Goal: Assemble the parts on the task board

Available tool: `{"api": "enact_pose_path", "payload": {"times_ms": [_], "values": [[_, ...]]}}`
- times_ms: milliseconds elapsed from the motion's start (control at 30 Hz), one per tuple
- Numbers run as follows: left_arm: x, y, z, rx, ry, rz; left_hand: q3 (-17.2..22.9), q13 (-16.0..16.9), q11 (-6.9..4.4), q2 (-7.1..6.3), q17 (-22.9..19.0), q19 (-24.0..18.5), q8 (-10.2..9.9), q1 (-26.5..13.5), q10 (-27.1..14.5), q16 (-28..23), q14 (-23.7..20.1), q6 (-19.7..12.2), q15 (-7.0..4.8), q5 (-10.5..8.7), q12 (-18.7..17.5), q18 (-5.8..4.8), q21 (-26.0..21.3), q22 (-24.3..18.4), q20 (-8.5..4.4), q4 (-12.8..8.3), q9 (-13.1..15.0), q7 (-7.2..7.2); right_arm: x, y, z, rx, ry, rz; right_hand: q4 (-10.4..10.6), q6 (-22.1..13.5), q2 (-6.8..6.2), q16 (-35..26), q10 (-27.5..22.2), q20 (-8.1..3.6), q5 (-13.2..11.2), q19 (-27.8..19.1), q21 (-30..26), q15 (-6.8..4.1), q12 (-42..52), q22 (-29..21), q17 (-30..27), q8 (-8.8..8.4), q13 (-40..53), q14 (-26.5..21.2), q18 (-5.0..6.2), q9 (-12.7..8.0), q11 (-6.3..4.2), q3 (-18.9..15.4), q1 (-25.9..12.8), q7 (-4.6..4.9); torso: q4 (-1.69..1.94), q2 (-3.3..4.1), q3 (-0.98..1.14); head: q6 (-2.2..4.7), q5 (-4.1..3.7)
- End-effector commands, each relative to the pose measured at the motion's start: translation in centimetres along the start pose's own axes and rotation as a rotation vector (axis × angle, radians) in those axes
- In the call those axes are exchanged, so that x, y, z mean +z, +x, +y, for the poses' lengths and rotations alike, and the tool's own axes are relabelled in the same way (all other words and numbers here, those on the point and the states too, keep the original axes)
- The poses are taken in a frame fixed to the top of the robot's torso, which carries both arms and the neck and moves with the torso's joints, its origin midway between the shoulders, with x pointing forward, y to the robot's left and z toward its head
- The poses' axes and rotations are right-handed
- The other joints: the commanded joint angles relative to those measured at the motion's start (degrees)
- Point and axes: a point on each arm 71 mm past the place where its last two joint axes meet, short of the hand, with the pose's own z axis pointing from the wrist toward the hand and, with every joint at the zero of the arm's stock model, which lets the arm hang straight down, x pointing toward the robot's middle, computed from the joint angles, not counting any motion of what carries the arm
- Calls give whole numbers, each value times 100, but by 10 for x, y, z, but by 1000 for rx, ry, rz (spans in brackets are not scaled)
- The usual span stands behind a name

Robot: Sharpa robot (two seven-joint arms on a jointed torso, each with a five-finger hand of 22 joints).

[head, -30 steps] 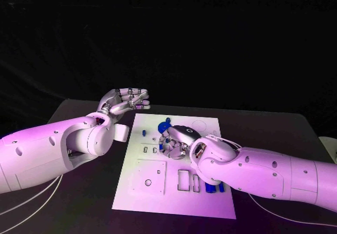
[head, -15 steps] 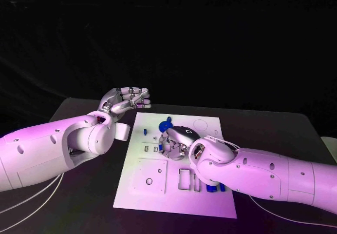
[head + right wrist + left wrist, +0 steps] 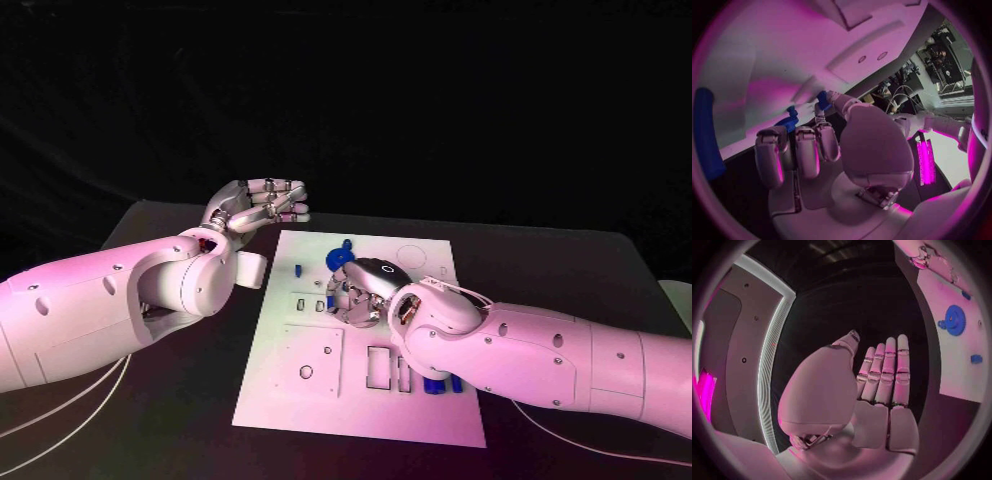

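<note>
The white task board [image 3: 325, 400] lies in the middle of the black table. My right hand [image 3: 361, 290] is low over the board's middle with its fingers curled. In the right wrist view its thumb and a fingertip [image 3: 820, 120] pinch a small blue part [image 3: 823, 100], and a second blue part [image 3: 790, 121] sits by the other fingertips. A blue gear [image 3: 339, 258] and a small blue peg [image 3: 297, 270] stand just beyond this hand. My left hand [image 3: 260, 205] hangs raised off the board's far left corner, holding nothing, fingers stretched out [image 3: 886, 370].
Long blue parts [image 3: 437, 385] lie at the board's right side, partly under my right forearm; one blue bar [image 3: 706, 135] shows in the right wrist view. The left wrist view catches the blue gear [image 3: 954, 320] and the board edge [image 3: 954, 385]. Bare black table [image 3: 577, 260] surrounds the board.
My right hand's fingers have shifted very slightly over the board. The left hand has stayed where it was.
</note>
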Motion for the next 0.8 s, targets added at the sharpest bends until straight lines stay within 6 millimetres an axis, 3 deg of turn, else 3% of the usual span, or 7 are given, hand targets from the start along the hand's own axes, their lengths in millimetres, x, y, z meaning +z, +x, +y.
{"api": "enact_pose_path", "payload": {"times_ms": [33, 67, 200, 800], "values": [[0, 2, -1, -2, 7, 13, 20, -5, 5, 11, 6, -27, 24, 1, -2, -21, -36, 22, -3, -33, -26, 6, 20, -2, -1, -22, 2, 45, -1, 5, -3, -16, 17, 36, 23, 37, 5, -7, -45, -45, 31, 584, -2, -46, -31, 1475, 933, 276, 457, 478, -28, 113, 2, -14, -37, -48, -1, -2, 1, -1, 0], [0, 2, -1, -2, 7, 13, 20, -5, 5, 11, 6, -27, 24, 1, -2, -21, -36, 22, -3, -33, -26, 6, 20, -2, -1, -22, 2, 45, -1, 5, -3, -16, 18, 35, 63, -53, -104, -6, -77, -36, 45, 582, -5, -26, -69, 1473, 941, 231, 426, 479, -27, 91, 32, -69, -142, -8, -1, 0, 2, -2, 2], [0, 2, -1, -2, 6, 12, 22, -7, 6, 9, 11, -32, 22, 2, -5, -22, -37, 20, -2, -35, -32, 7, 24, 0, 1, -24, 1, 45, -1, 5, -3, -16, 19, 33, 121, -124, -195, -10, -94, -8, 147, 575, -14, 8, -87, 1465, 930, 190, 413, 477, -24, 65, 70, -120, -254, 33, -2, 3, 4, 0, 2], [1, 1, -1, -2, 5, 12, 22, -7, 6, 9, 11, -32, 22, 2, -5, -22, -37, 20, -2, -35, -32, 7, 24, 0, 1, -24, 1, 45, 0, 5, -1, -14, 14, 28, 148, -267, -269, -20, -158, 29, 175, 550, -46, 51, -160, 1437, 903, 100, 351, 471, -14, 14, 123, -169, -299, 96, -5, 1, 1, -4, -8]]}}
